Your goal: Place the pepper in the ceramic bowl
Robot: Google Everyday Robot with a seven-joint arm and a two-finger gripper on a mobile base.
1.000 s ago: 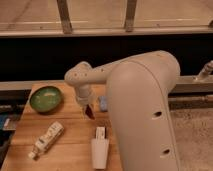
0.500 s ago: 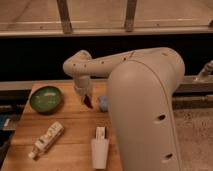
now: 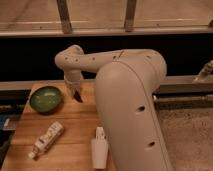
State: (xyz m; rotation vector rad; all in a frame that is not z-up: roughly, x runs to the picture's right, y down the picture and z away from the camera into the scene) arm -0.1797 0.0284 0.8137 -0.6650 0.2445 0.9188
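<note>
The green ceramic bowl (image 3: 46,98) stands at the back left of the wooden table (image 3: 75,127), and I see nothing in it. My gripper (image 3: 76,93) hangs from the white arm just to the right of the bowl's rim, above the table. A small dark red pepper (image 3: 79,98) sticks out below the fingertips, held in the shut gripper. The pepper is beside the bowl, not over it.
A white labelled bottle (image 3: 47,139) lies on its side at the front left. A white tapered cup (image 3: 99,151) stands upright at the front, next to the robot's large white body (image 3: 132,110), which covers the table's right side. A dark wall and window rail run behind.
The arm has swung left, carrying the gripper and pepper from the table's middle back toward the bowl's right rim. The bowl, bottle and cup have not moved.
</note>
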